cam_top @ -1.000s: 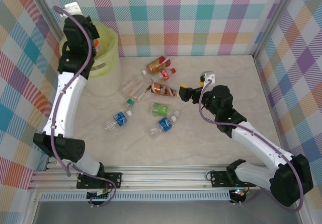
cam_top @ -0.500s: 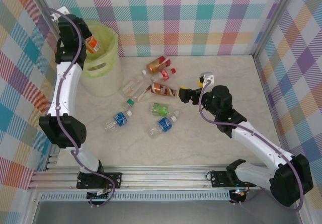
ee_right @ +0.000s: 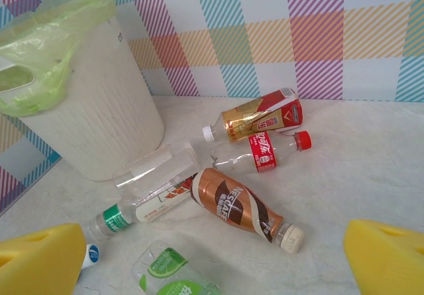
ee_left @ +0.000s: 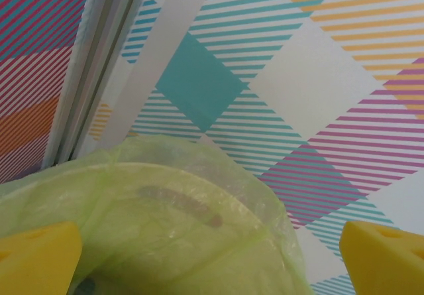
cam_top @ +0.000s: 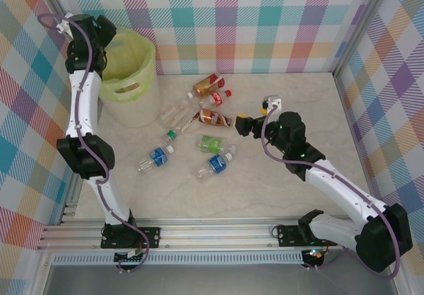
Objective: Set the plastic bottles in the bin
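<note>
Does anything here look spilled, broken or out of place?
Nothing looks spilled or broken. The plastic bottles lie on their sides, scattered on the table. The bin stands upright; only its green liner bag sits crumpled and uneven over the rim.

Left arm (cam_top: 83, 103) stretched up, fingers (ee_left: 36, 258) spread; right arm (cam_top: 331, 179) low, fingers (ee_right: 387, 248) spread.

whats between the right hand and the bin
In the top view, a brown bottle lies just in front of the right hand, then a clear bottle nearer the bin.
</note>
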Action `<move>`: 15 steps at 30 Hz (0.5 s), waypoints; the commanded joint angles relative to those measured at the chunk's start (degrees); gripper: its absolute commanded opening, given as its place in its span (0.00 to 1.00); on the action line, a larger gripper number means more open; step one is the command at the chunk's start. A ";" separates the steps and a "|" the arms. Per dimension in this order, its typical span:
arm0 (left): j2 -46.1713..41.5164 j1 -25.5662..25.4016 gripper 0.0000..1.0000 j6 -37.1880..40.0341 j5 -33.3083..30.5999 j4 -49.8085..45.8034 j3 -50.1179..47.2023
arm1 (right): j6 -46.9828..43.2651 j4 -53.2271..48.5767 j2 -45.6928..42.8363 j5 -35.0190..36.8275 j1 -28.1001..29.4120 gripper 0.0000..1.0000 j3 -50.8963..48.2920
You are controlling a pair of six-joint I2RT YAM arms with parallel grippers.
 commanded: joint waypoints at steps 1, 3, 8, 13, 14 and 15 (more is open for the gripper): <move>-1.30 0.42 1.00 1.13 1.88 -3.72 2.53 | 0.26 0.00 -0.53 -0.67 0.15 1.00 1.90; -2.40 0.39 1.00 3.13 1.87 -5.49 2.65 | 0.23 -0.32 -0.54 -0.92 0.12 1.00 2.00; -7.78 0.42 1.00 5.95 3.55 -6.07 -2.51 | 0.32 -0.32 -0.23 -1.85 0.11 1.00 1.94; -15.48 0.36 1.00 6.36 7.90 -0.32 -13.17 | 0.85 0.14 1.15 -2.29 0.13 1.00 2.17; -17.22 0.41 1.00 5.81 8.39 0.69 -15.37 | 0.88 0.22 1.45 -2.34 0.13 1.00 2.33; -19.11 0.42 1.00 4.96 8.68 1.99 -18.01 | 0.94 0.33 1.73 -2.23 0.13 1.00 2.42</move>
